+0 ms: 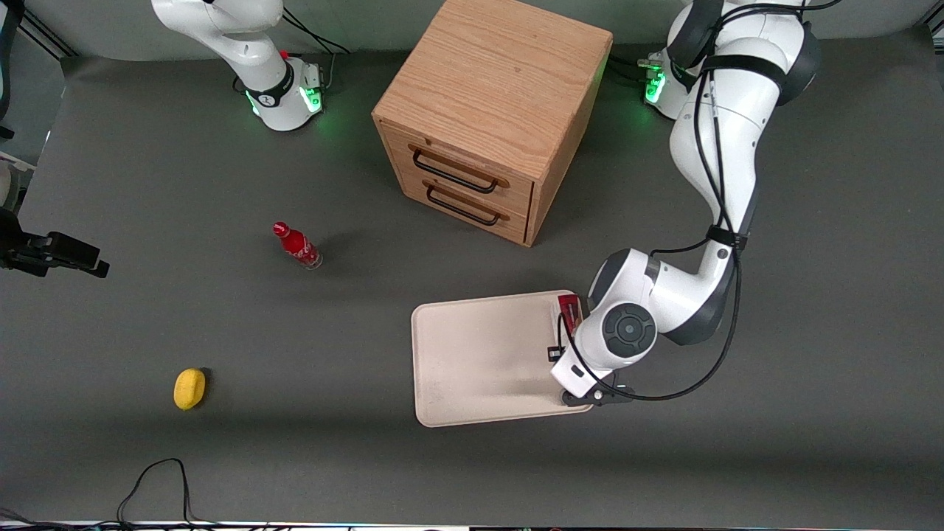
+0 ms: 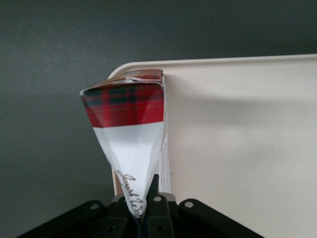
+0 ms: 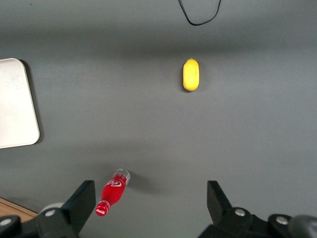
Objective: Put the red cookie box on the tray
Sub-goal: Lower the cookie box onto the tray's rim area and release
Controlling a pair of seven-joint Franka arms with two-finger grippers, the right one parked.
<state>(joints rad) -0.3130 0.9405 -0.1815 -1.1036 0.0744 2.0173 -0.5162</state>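
Note:
The red cookie box (image 2: 129,124) shows a red tartan end and a white face with script. It tapers down into my left gripper (image 2: 146,198), whose jaws are shut on it. In the front view only a red strip of the box (image 1: 569,308) shows beside the arm's wrist, which hides the fingers. The box hangs over the edge of the cream-white tray (image 1: 479,354) at the working arm's end, near the corner nearer the cabinet. The tray (image 2: 237,139) lies flat on the grey table, its surface bare. Whether the box touches the tray is hidden.
A wooden two-drawer cabinet (image 1: 490,110) stands farther from the front camera than the tray. A small red bottle (image 1: 297,246) and a yellow object (image 1: 189,388) lie toward the parked arm's end. A black cable (image 1: 158,479) loops at the table's near edge.

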